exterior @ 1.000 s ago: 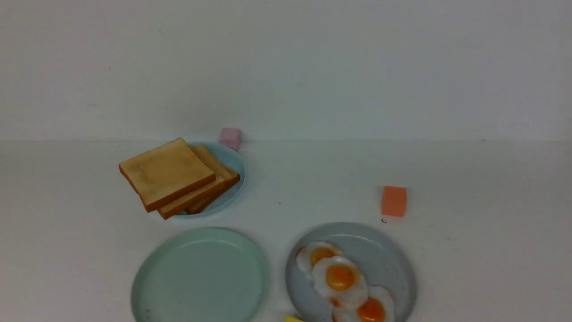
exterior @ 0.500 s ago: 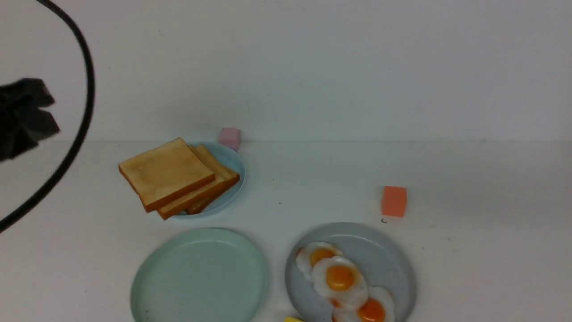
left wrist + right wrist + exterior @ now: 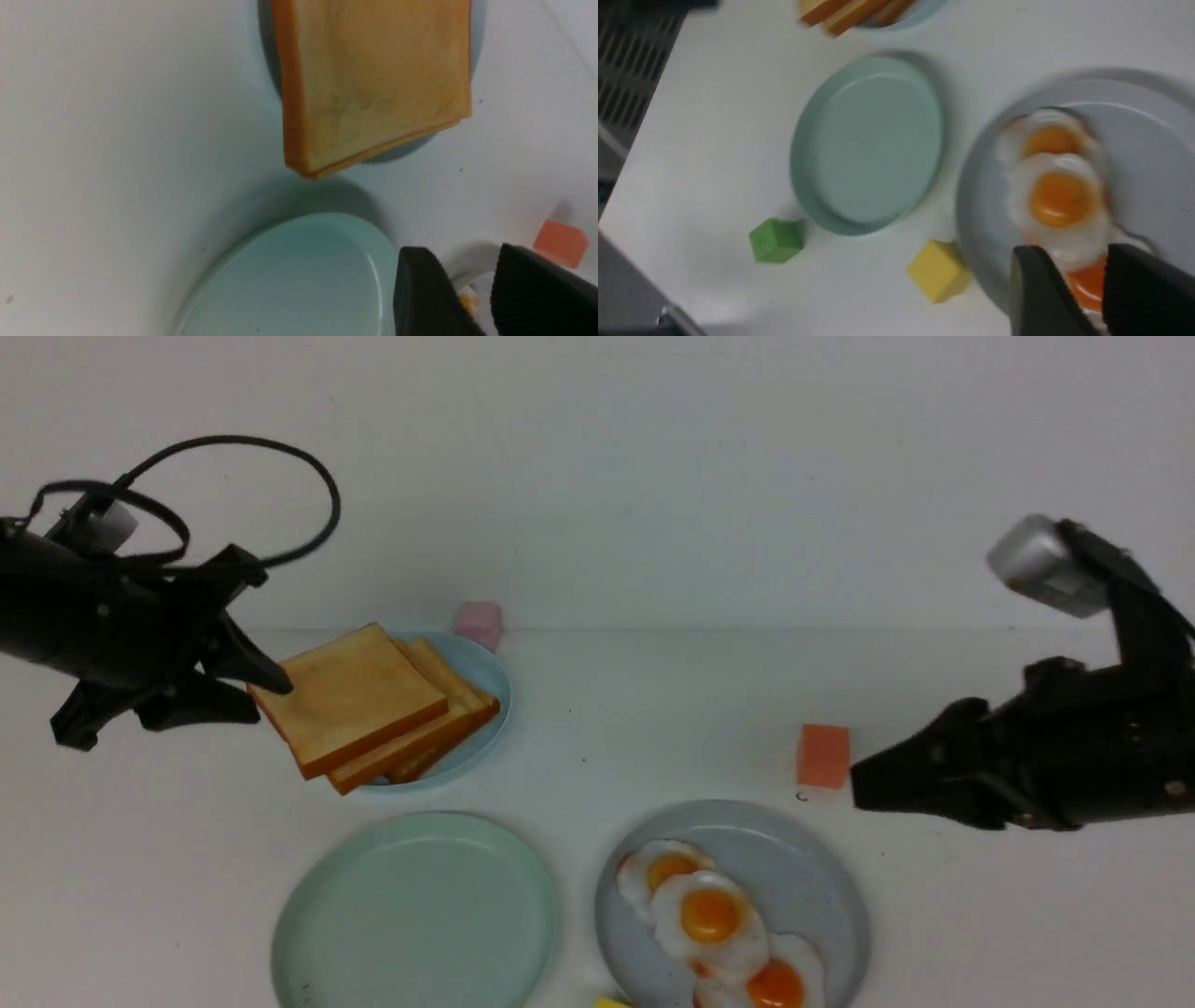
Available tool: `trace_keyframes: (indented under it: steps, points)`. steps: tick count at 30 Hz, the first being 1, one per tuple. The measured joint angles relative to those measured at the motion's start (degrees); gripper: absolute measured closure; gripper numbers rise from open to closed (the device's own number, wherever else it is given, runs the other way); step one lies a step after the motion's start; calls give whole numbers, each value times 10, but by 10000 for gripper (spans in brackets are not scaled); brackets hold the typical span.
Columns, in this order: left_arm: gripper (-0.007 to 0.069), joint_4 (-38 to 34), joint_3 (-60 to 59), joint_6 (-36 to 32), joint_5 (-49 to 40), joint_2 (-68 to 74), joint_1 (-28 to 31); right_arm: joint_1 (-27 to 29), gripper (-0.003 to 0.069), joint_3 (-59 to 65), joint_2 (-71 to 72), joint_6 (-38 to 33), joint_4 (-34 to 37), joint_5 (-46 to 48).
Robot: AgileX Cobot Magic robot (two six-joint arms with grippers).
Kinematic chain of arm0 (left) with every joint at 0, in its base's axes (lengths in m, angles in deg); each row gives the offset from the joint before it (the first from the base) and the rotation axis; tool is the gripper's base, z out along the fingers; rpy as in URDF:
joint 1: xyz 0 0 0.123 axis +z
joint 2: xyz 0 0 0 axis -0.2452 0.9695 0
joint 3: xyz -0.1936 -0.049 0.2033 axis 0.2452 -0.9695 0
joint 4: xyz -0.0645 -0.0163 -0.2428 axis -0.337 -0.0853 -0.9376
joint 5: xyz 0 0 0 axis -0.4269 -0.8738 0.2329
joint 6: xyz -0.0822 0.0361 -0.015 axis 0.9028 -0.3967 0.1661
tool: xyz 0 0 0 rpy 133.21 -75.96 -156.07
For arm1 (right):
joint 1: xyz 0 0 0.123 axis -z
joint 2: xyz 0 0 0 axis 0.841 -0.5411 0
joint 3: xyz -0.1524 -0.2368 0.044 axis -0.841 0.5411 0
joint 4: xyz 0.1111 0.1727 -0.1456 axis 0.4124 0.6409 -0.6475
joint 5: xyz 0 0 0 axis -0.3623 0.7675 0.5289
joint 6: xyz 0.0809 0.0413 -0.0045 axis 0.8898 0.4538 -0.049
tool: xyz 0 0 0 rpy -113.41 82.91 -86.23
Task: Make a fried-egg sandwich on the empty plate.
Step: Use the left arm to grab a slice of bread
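Front view: the white tabletop (image 3: 980, 915) spreads across the lower half, and two black arms lean in over it from either side. The left arm (image 3: 84, 616) comes in low and nearly level. Its gripper (image 3: 268, 702) points right at the near-left corner of the toast stack (image 3: 355, 695), with the fingers partly apart and nothing between them; I cannot tell whether they touch the toast. The right arm (image 3: 1074, 756) slopes down to the left. Its gripper (image 3: 859, 786) hovers well above the table; in the right wrist view its fingers stand partly apart and hold nothing. The empty plate (image 3: 420, 915), mint green and bare, lies at the near edge, well apart from both grippers and just beside the grey plate (image 3: 822, 896), which carries three overlapping fried eggs (image 3: 711, 917). The toast rests on a smaller light-blue plate (image 3: 490, 677) behind the empty plate. A pink cube (image 3: 481, 621) sits behind the toast, and the right wrist view shows a yellow cube (image 3: 938, 270) and a green cube (image 3: 776, 239).
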Motion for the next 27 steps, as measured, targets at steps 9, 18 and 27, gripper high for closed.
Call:
trace_keyframes:
  steps: [9,18,27]
  points:
    - [287,-9,25,-49,45,94,19,-30,419,-189,-115,105,-156,126]
    - [194,-76,26,-122,93,151,19,-30,419,-221,-157,106,-128,160]
    - [368,-130,27,-209,121,170,19,-30,419,-221,-157,98,-118,177]
